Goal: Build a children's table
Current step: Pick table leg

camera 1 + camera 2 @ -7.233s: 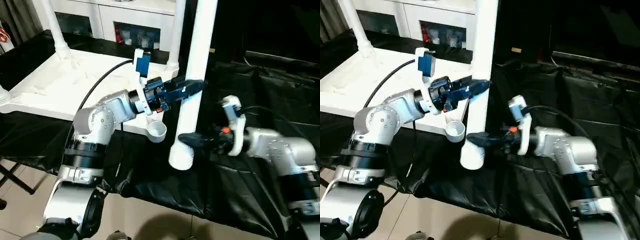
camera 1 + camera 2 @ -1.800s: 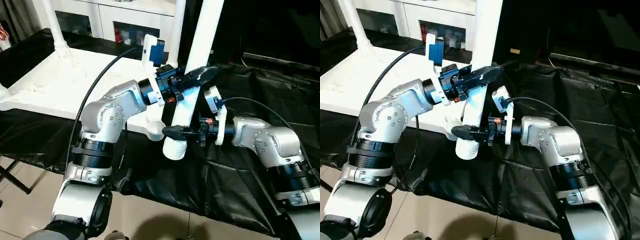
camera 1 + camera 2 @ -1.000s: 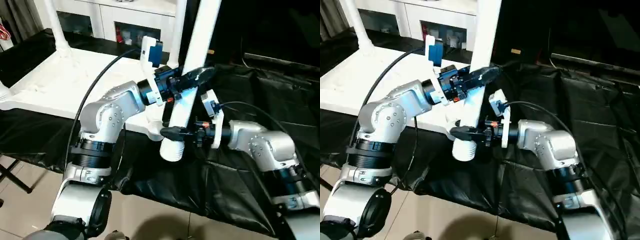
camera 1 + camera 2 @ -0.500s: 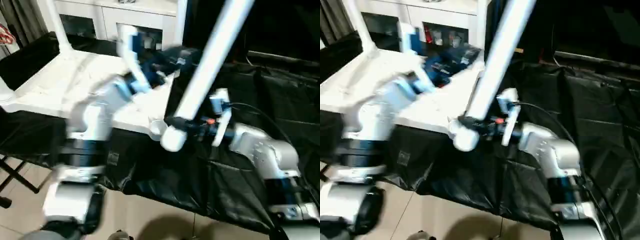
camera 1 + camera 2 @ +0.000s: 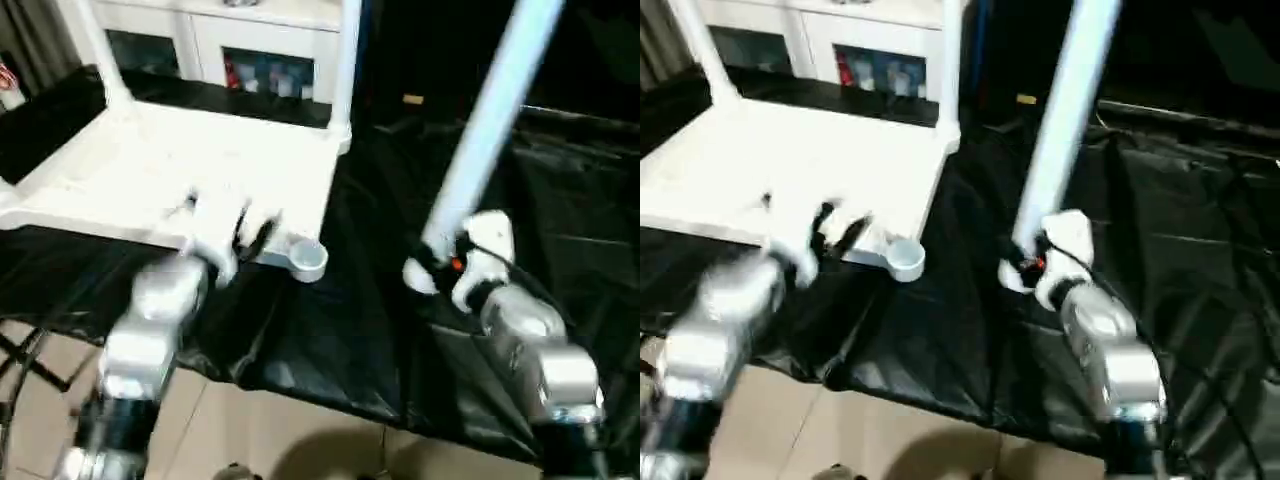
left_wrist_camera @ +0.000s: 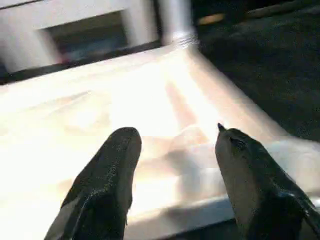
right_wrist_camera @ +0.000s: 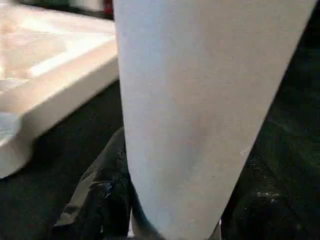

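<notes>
The children's table top [image 5: 200, 160] lies upside down on the black cloth, ribbed side up. Two legs stand in its far corners, one at the back left [image 5: 98, 55] and one at the back right [image 5: 345, 70]. Its near right corner socket [image 5: 306, 258] is empty. My right gripper [image 5: 425, 270] is shut on the thick end of a loose white leg [image 5: 480, 140], which leans up to the right, well away from the socket. In the right wrist view the leg [image 7: 190, 100] sits between the black fingers [image 7: 102, 195]. My left gripper [image 6: 172, 165] is open and holds nothing, hovering over the top's near edge [image 5: 245, 232].
A white cabinet with glass doors [image 5: 260, 40] stands behind the table top. Crumpled black cloth [image 5: 560, 200] covers the work surface to the right. Tiled floor [image 5: 300, 440] shows below the cloth's front edge.
My left gripper has let go of the leg and pulled back left over the table top. My right gripper has carried the leg to the right, away from the socket. The camera has hardly shifted.
</notes>
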Robot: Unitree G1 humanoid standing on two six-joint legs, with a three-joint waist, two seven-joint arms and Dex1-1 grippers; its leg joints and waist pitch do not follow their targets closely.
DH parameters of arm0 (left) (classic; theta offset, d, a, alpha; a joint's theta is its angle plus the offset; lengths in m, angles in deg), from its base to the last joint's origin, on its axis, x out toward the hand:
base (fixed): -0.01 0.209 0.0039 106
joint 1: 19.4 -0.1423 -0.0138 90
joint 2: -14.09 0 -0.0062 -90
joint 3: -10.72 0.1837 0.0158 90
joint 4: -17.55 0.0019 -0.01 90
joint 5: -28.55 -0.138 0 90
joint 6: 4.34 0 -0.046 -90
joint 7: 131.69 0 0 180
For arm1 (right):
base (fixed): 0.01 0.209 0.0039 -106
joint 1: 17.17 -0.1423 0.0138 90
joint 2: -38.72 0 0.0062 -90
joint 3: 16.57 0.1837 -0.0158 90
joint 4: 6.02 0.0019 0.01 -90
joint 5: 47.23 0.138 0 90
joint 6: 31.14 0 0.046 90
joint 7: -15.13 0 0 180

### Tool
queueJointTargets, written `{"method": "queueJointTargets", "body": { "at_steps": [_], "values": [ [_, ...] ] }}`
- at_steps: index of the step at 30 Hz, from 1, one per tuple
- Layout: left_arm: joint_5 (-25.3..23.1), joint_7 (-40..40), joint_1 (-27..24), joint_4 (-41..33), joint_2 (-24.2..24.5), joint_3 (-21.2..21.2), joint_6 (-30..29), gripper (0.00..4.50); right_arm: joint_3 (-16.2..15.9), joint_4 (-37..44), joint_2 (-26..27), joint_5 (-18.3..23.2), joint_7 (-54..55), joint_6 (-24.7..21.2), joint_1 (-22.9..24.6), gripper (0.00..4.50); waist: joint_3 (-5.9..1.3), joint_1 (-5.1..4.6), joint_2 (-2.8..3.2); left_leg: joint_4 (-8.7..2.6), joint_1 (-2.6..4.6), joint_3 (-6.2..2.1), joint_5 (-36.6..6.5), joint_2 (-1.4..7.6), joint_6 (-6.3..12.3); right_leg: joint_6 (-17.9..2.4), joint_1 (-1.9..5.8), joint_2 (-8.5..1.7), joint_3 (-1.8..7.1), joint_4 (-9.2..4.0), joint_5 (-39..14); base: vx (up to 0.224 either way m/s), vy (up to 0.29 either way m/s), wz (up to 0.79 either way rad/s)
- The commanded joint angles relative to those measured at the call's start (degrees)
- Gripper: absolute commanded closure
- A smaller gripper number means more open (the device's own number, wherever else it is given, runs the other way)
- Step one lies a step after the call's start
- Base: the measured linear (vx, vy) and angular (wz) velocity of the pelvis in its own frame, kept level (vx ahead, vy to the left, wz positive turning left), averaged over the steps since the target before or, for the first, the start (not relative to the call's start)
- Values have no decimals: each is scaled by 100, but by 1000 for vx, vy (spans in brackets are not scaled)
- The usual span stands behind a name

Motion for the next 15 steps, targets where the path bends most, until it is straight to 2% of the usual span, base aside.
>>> {"method": "queueJointTargets", "body": {
  "at_steps": [1, 2, 3, 4, 5, 6, 7, 8, 9, 10, 11, 12, 13, 14, 15],
  "values": [
    [-114, -294, 6, 2, -43, -188, 202, 171, 209, -36, 39, 12, 149, 268, 91, 261, -408, 50, -32, -420, -62, -18, -795, 116, 264, -535, 381, -498, 378, -535, -1660, 0, 0, 0],
    [-128, -348, -17, -15, -53, -206, 215, 171, 222, -45, 70, 10, 173, 306, 148, 261, -419, 74, -36, -388, -81, 1, -688, 96, 404, -606, 402, -553, 415, -543, -1581, 0, 0, 0],
    [-116, -421, -19, -23, -78, -247, 193, 171, 280, -51, 148, 57, 226, 316, 208, 261, -414, 192, -60, -169, -150, -48, -516, 57, 859, -843, 508, -929, 656, -684, -1586, 0, 0, 0],
    [-117, -478, -16, -16, -83, -255, 196, 171, 315, -63, 219, 95, 285, 336, 262, 261, -425, 247, -64, -15, -186, -99, -474, 53, 964, -911, 557, -1135, 791, -755, -1646, 0, 0, 0],
    [-119, -488, 1, -1, -74, -245, 212, 171, 317, -71, 254, 102, 327, 349, 301, 261, -427, 345, -55, 306, -324, -273, -457, 102, 998, -1086, 634, -1521, 1049, -887, -1893, 3, 77, 0],
    [-116, -487, 40, 35, -62, -241, 241, 171, 305, -89, 285, 110, 350, 363, 336, 261, -383, 385, 29, 446, -249, -367, -561, 141, 659, -1331, 516, -1482, 1265, -980, -2189, -12, 134, -7],
    [-123, -494, 59, 62, -55, -234, 268, 171, 288, -109, 291, 111, 363, 382, 344, 261, -349, 403, 4, 435, -266, -412, -711, 113, 551, -1433, 517, -1382, 1280, -952, -2293, -12, 134, -7],
    [-124, -513, 117, 139, -51, -229, 333, 171, 246, -168, 299, 97, 408, 428, 351, 261, -328, 392, 75, 185, -151, -350, -744, 55, 437, -1461, 450, -964, 1166, -878, -2367, -24, 189, -22],
    [-117, -536, 153, 197, -68, -250, 379, 171, 244, -206, 319, 71, 441, 475, 343, 261, -313, 282, 121, -169, 196, -109, -1023, 62, 542, -1199, 108, -414, 908, -729, -2190, -50, 228, -22],
    [-116, -538, 156, 202, -70, -252, 382, 171, 245, -208, 322, 68, 443, 479, 342, 261, -320, 127, 104, -330, 337, 40, -1251, 31, 641, -1057, -22, -128, 719, -583, -2051, -50, 228, -22],
    [-119, -553, 184, 242, -77, -269, 416, 171, 254, -225, 340, 53, 454, 504, 334, 261, -343, -70, 159, -488, 623, 213, -1812, 69, 885, -842, -267, 88, 356, -348, -1842, -73, 240, -18],
    [-142, -570, 211, 286, -93, -282, 456, 171, 261, -245, 352, 13, 492, 545, 329, 261, -322, -107, 193, -596, 638, 328, -2011, 106, 936, -773, -324, 117, 192, -207, -1704, -67, 254, -18],
    [-163, -587, 235, 319, -103, -285, 493, 171, 289, -262, 379, -1, 513, 572, 322, 261, -281, -198, 214, -775, 501, 558, -2446, 201, 938, -635, -297, 118, -73, 23, -1384, -67, 254, -18],
    [-163, -587, 235, 319, -103, -285, 493, 171, 289, -262, 379, -1, 513, 572, 322, 261, -288, -230, 231, -805, 468, 623, -2684, 249, 901, -626, -227, 50, -172, 97, -1234, -56, 233, -22],
    [-184, -603, 273, 371, -113, -282, 519, 171, 314, -297, 401, -28, 542, 587, 311, 261, -293, -288, 135, -742, 525, 818, -3059, 202, 605, -698, -193, -222, -181, -179, -1325, -41, 196, -22]
  ]
}}
